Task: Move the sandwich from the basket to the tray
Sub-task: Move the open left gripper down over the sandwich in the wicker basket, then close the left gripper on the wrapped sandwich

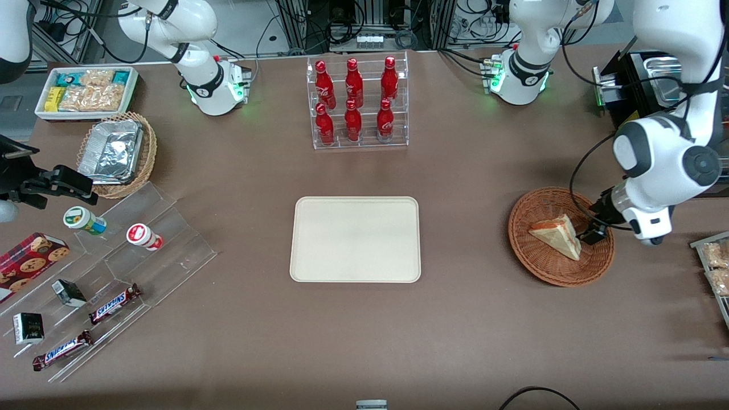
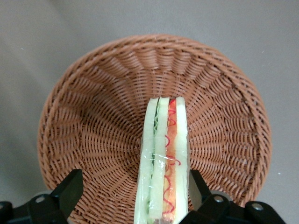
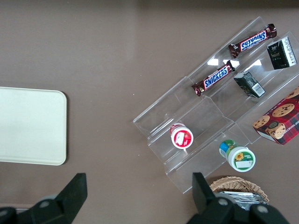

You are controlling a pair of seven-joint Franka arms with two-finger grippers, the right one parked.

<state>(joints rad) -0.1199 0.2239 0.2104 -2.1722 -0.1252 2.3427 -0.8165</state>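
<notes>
The sandwich (image 1: 558,234) is a clear-wrapped wedge of white bread lying in the round reddish-brown wicker basket (image 1: 529,256) toward the working arm's end of the table. My left gripper (image 1: 592,230) is above the basket. In the left wrist view the sandwich (image 2: 163,163) stands on edge, showing green and red filling, between the open fingers (image 2: 70,189) of the gripper (image 2: 133,191). One finger looks close to the wrap and the other stands well apart over the basket's weave (image 2: 93,130). The cream tray (image 1: 355,239) lies bare at the table's middle.
A clear rack of red bottles (image 1: 356,102) stands farther from the front camera than the tray. Toward the parked arm's end are a stepped acrylic stand with snack bars and cups (image 1: 114,267), a tan basket with a foil container (image 1: 117,154) and a white snack bin (image 1: 85,91).
</notes>
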